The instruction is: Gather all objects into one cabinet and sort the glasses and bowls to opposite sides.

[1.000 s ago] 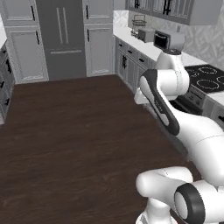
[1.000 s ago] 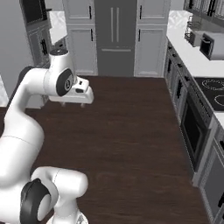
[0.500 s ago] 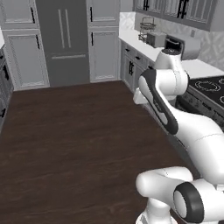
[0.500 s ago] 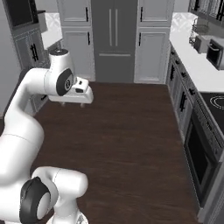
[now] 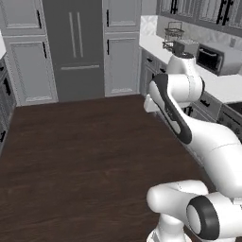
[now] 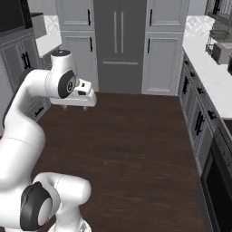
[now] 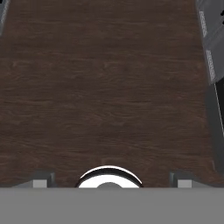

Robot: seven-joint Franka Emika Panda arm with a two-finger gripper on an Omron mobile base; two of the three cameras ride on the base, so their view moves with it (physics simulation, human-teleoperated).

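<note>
My gripper points down at the dark wooden floor, and its two fingertips stand far apart with nothing between them, so it is open. From the right base view the hand is folded close in front of the arm, over the floor. The left base view has the hand half behind the arm. Grey upper wall cabinets with black bar handles run along the top right, doors shut. The cups, tumbler and black bowl are out of view.
A tall grey fridge stands straight ahead between panelled cupboards. A white counter on the right carries a toaster oven and a wire basket. Lower cupboards and an oven front line the right side.
The whole picture has shifted: the base has moved, so the fridge now sits ahead and the stove has slid out to the right. The arm keeps its folded pose.
</note>
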